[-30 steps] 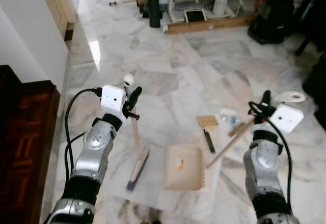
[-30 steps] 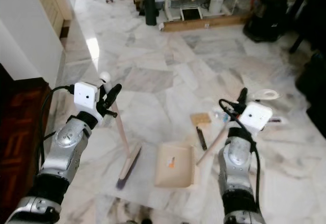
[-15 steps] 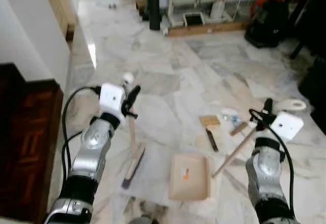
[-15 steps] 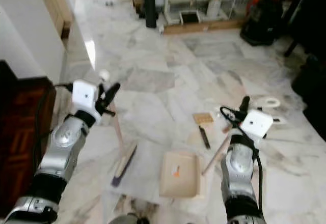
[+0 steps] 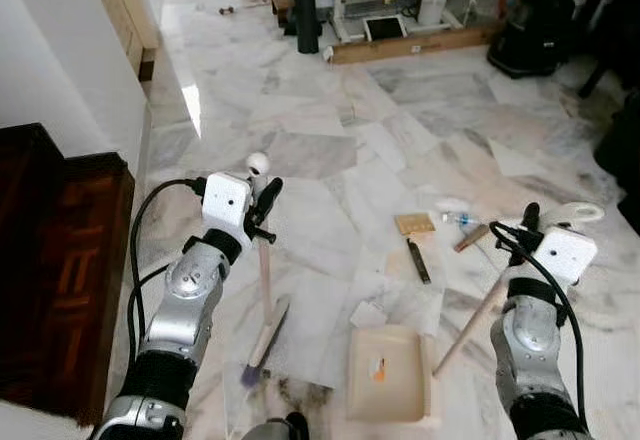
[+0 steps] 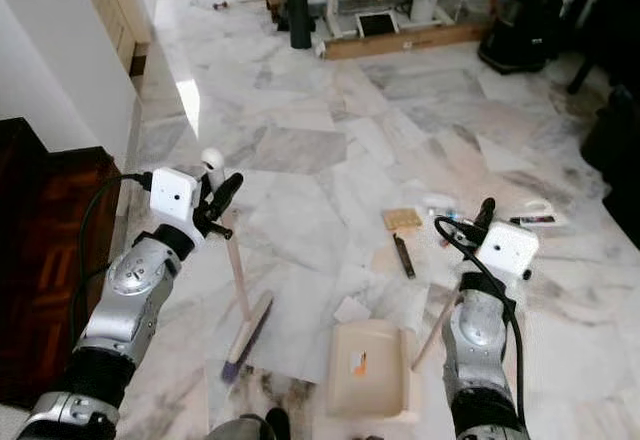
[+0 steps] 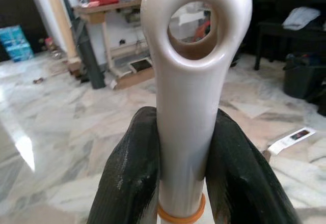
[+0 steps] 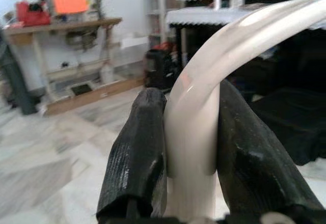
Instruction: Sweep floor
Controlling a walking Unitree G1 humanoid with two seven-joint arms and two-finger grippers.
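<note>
At the far left stood a white wall (image 5: 60,70) and a dark wooden panel (image 5: 50,260), glossy and reddish. The floor (image 5: 330,140) was polished marble, pale grey with veined slabs, catching a bright patch of light.

The left gripper (image 5: 262,206) had its two black ribbed fingers (image 7: 130,178) clamped on the broom's smooth cream plastic cap, which ends in a rounded loop with a hole. The broom's thin wooden shaft ran down to a flat head with dark bristles resting on the floor, beside a smear of dust (image 5: 295,392).

To the right lay the dustpan (image 5: 388,372) — a beige, shallow square tray holding a small orange scrap. A crumpled white paper (image 5: 368,314) sat touching its far edge. Beyond lay a square brown card (image 5: 413,224), a slim black pen-like stick (image 5: 417,260) and some small bits, possibly wrappers, too small to tell.

The right gripper (image 5: 531,222) had its fingers (image 8: 137,163) closed around the curved cream grip atop the dustpan's long wooden handle (image 5: 470,324), which slanted down to the pan.

Compared with a second before, the dustpan lay nearer the robot, with the card and black stick farther beyond it; the white paper, not seen then, now lay by its rim. Both grips were unchanged.
</note>
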